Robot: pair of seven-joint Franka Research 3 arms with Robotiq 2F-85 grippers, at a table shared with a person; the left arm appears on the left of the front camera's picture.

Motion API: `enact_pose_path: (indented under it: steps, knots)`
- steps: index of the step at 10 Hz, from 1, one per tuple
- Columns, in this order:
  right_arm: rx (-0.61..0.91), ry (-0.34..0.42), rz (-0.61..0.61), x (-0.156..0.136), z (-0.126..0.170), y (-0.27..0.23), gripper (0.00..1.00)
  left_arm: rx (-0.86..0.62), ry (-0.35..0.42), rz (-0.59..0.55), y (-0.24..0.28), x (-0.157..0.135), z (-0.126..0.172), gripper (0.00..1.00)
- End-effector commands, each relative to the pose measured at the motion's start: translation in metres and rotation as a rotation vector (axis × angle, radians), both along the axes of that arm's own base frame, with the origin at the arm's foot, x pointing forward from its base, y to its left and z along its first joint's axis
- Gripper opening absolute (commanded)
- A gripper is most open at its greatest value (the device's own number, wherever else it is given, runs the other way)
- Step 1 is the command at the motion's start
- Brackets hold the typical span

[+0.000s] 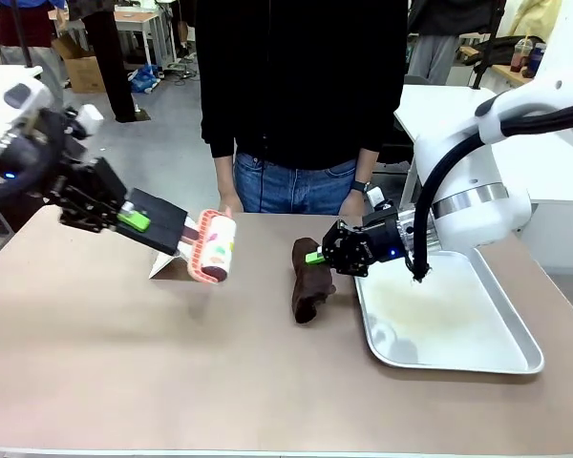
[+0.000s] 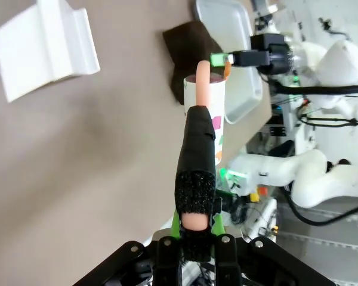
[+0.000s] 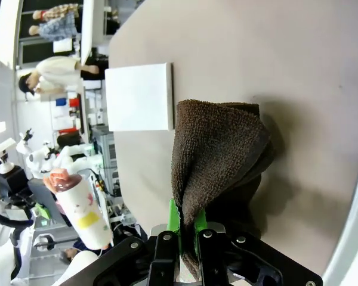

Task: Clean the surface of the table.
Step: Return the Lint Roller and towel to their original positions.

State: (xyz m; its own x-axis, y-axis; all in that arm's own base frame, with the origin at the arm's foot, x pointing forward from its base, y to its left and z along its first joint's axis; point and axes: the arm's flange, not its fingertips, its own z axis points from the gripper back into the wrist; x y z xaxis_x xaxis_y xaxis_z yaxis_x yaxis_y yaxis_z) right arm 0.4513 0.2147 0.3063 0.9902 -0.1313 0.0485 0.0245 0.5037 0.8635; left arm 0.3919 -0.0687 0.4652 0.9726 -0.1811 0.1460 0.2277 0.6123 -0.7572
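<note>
Bare desk (image 1: pixel 124 363) spreads out front; your right gripper (image 1: pixel 317 256) pinches the brown cloth (image 1: pixel 310 280) beside the tray (image 1: pixel 477 353); left gripper (image 1: pixel 134 219) clamps the roller (image 1: pixel 213 246); press flat, sweep slowly.

The right gripper (image 3: pixel 187 229) has its jaws pinched tight on a dark brown cloth (image 3: pixel 218 152), which drapes up from them onto the beige bench (image 3: pixel 298 65). Well away from the cloth lies a white flat block (image 3: pixel 139 97). Well off to one side of the cloth, a patterned roller (image 3: pixel 82 211) hangs above the bench.
</note>
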Motion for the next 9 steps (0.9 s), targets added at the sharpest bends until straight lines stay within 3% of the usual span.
enact_pose_path:
  steps: [1,4,5,6,9]
  knots:
    - [0.001,-0.026,-0.043,0.004,0.004,-0.005,0.1,0.04,0.026,0.034,-0.019,0.022,-0.01,0.2]
    - [-0.007,-0.004,-0.025,0.004,0.001,-0.01,0.1,0.067,0.037,0.127,-0.031,0.062,-0.023,0.2]
    - [-0.007,-0.004,-0.025,0.004,0.001,-0.01,0.1,0.04,0.08,0.125,-0.03,0.07,-0.022,0.2]
    - [-0.007,-0.004,-0.025,0.004,0.001,-0.01,0.1,0.071,0.032,0.075,-0.028,0.048,-0.029,0.2]
    - [-0.007,-0.004,-0.025,0.004,0.001,-0.01,0.1,0.071,0.032,0.075,-0.028,0.048,-0.029,0.2]
